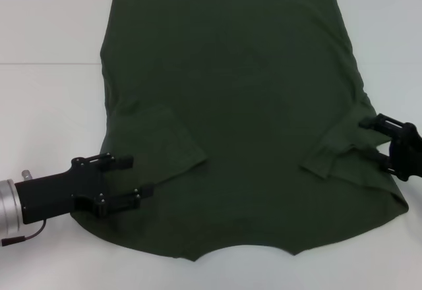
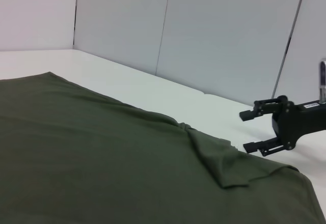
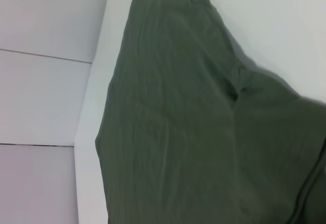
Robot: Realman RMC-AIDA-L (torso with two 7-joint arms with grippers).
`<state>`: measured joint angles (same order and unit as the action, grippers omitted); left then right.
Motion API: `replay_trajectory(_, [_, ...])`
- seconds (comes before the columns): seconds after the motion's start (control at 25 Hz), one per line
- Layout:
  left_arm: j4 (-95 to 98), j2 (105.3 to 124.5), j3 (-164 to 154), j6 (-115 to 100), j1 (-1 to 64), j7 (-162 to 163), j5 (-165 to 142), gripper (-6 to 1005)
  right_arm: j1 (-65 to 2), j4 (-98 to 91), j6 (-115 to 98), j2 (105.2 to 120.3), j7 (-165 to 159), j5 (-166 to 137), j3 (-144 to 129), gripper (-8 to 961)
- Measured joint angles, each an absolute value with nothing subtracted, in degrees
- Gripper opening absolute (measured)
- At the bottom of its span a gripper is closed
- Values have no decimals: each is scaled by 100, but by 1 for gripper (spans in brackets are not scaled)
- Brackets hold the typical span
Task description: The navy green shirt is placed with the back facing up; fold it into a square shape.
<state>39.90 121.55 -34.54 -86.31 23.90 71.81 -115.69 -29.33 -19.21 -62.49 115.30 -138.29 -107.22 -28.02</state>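
The navy green shirt lies flat on the white table, plain back up, neckline toward me and hem at the far side. Both short sleeves are folded inward onto the body: the left sleeve and the right sleeve. My left gripper is open at the shirt's near left edge, by the shoulder, its fingers spread over the cloth. My right gripper is open at the shirt's right edge beside the folded sleeve. It also shows in the left wrist view, open. The shirt fills much of the right wrist view.
The white table extends bare on both sides of the shirt and in front of the neckline. Grey wall panels stand behind the table's far edge in the left wrist view.
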Motion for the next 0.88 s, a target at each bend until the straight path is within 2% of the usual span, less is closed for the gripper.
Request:
replay_trajectory(0.48, [3985, 12170, -3454, -8631, 2390, 7180, -11555, 748, -3101, -1715, -5933, 11586, -13834, -10752, -2825, 798])
replay_trajectory(0.88, [3972, 12190, -3454, -8640, 2368, 7180, -11529, 748, -3211, -1727, -5619, 11779, -13770, -10725, -2805, 797])
